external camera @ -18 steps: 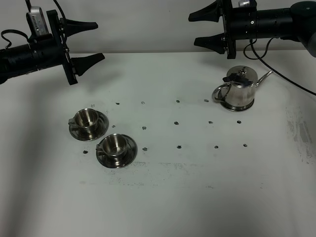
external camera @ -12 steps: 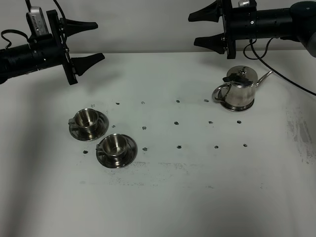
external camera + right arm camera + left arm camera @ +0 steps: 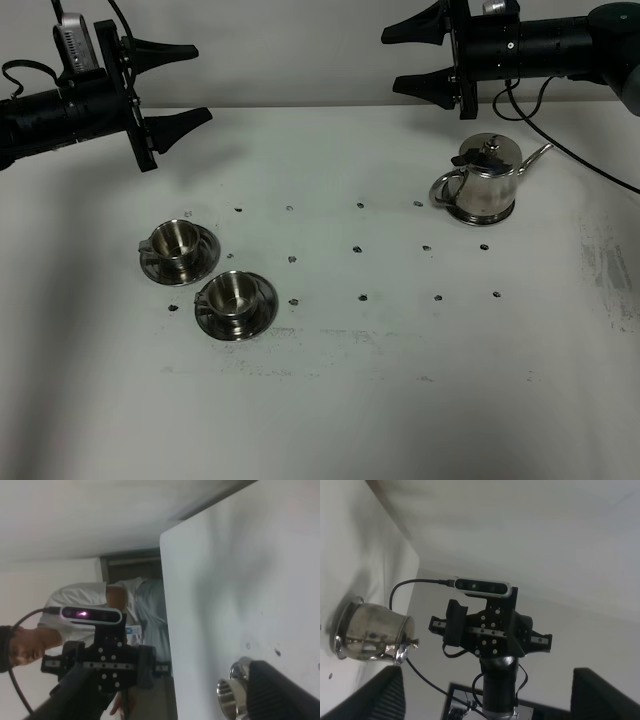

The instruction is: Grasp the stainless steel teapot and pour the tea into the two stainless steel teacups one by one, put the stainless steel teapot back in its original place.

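Note:
The stainless steel teapot (image 3: 485,180) stands upright at the back right of the white table, on a flat steel disc (image 3: 481,216), spout pointing right. It also shows in the left wrist view as the teapot (image 3: 372,637). The two stainless steel teacups (image 3: 175,240) (image 3: 232,294) sit on saucers at the left. One teacup's rim (image 3: 231,691) shows in the right wrist view. My left gripper (image 3: 202,82) hangs open above and behind the cups. My right gripper (image 3: 391,61) is open, up in the air to the left of and above the teapot. Neither holds anything.
The white table (image 3: 400,400) carries small dark marks in rows across its middle. Cables trail from the right arm near the teapot's spout. A person in a white shirt (image 3: 125,597) stands beyond the table's left edge, seen in the right wrist view.

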Available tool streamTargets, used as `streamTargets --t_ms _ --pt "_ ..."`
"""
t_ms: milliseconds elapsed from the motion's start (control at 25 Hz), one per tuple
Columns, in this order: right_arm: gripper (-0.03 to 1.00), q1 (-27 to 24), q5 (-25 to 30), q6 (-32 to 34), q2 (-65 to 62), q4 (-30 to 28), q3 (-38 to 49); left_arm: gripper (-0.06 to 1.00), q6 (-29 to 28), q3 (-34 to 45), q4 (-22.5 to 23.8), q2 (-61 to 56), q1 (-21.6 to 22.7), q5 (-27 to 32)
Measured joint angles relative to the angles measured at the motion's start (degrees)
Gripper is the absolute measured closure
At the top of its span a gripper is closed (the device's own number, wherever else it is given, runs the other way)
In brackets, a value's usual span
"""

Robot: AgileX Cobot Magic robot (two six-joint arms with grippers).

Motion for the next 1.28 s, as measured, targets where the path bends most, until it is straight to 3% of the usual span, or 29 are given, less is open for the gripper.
streamTargets --t_ms 160,360,440,520,680,880,1120,1280 --pt "0.37 0.0 0.0 -0.9 0.0 0.0 0.0 0.22 0.79 0.0 0.0 0.0 0.0 0.0" --pt "0.37 0.0 -0.01 -8.84 0.0 -0.91 -4.6 0.27 8.51 0.0 0.31 -0.47 0.0 -0.86" --pt "0.37 0.0 -0.01 -10.72 0.0 -3.45 -9.0 0.31 10.97 0.0 2.1 -1.87 0.0 -3.53" --pt "0.37 0.0 -0.01 -11.03 0.0 -9.71 -14.76 0.36 12.47 0.0 5.41 -4.51 0.0 -7.33" --pt "0.38 -0.05 -0.37 -8.17 0.0 -21.29 -22.87 0.42 13.09 -0.05 19.31 -10.43 -0.11 -18.48" --pt "0.45 0.68 -0.01 -7.82 0.0 -27.04 -26.5 0.44 8.93 -0.05 38.53 -15.57 -1.45 -26.62" --pt "0.47 5.75 0.11 -6.82 -0.74 -44.19 -25.59 0.44 3.12 -0.05 55.77 -19.64 -3.51 -27.64" --pt "0.47 8.97 0.45 -6.01 -7.64 -56.39 -14.5 0.44 -4.41 -0.05 73.99 -21.15 -5.32 -23.55"
